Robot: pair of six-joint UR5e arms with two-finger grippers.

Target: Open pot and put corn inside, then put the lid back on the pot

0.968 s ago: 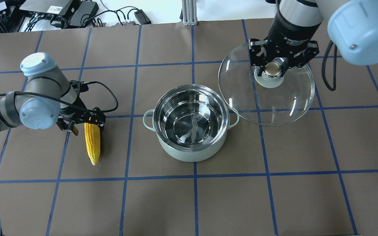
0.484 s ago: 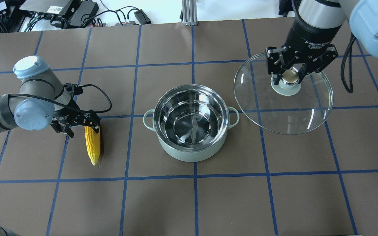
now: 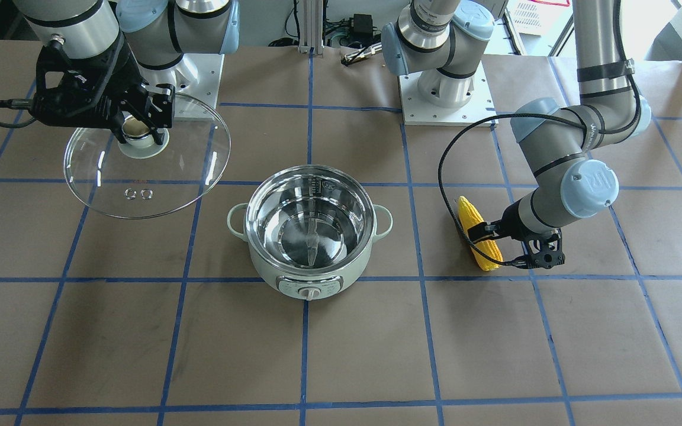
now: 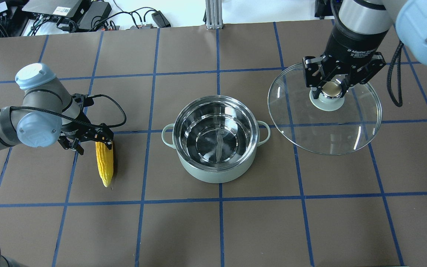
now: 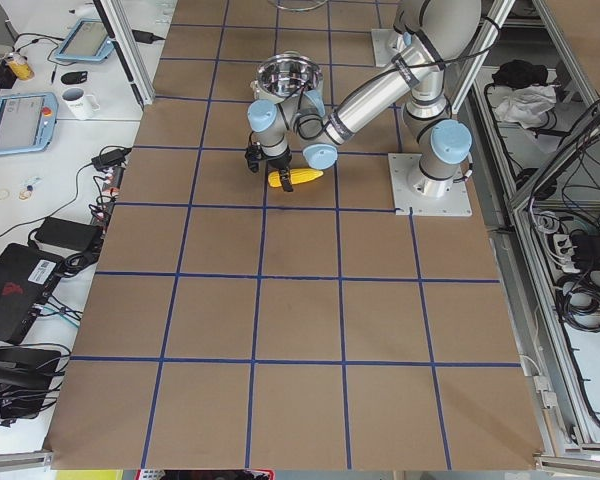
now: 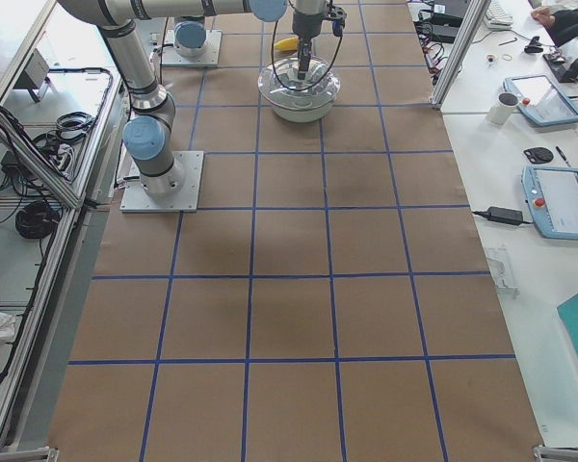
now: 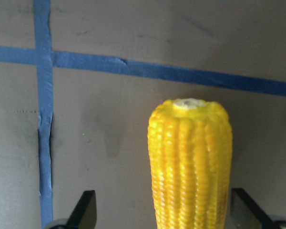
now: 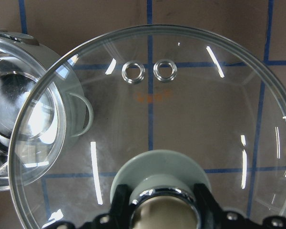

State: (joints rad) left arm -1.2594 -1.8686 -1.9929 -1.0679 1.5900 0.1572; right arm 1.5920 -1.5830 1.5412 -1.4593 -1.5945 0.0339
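Note:
The mint-green pot (image 4: pixel 217 175) stands uncovered at the table's middle, its steel inside empty; it also shows in the front view (image 3: pixel 309 288). The yellow corn (image 4: pixel 104 163) lies on the table left of the pot. My left gripper (image 4: pixel 95 145) is open, low at the corn's thick end. In the left wrist view the corn (image 7: pixel 190 162) lies between the fingers (image 7: pixel 86 210), nearer the right one. My right gripper (image 4: pixel 331 89) is shut on the beige knob of the glass lid (image 4: pixel 324 126) and holds it right of the pot, clear of the rim.
The table is brown paper with a blue tape grid (image 4: pixel 219 194). Cables and electronics (image 4: pixel 69 15) lie beyond the far edge. The arm bases (image 3: pixel 447 89) stand at the robot's side of the table.
My right gripper has carried the lid to the right, away from the pot. My left gripper has shifted slightly left and settled lower at the corn's thick end. The corn has not moved.

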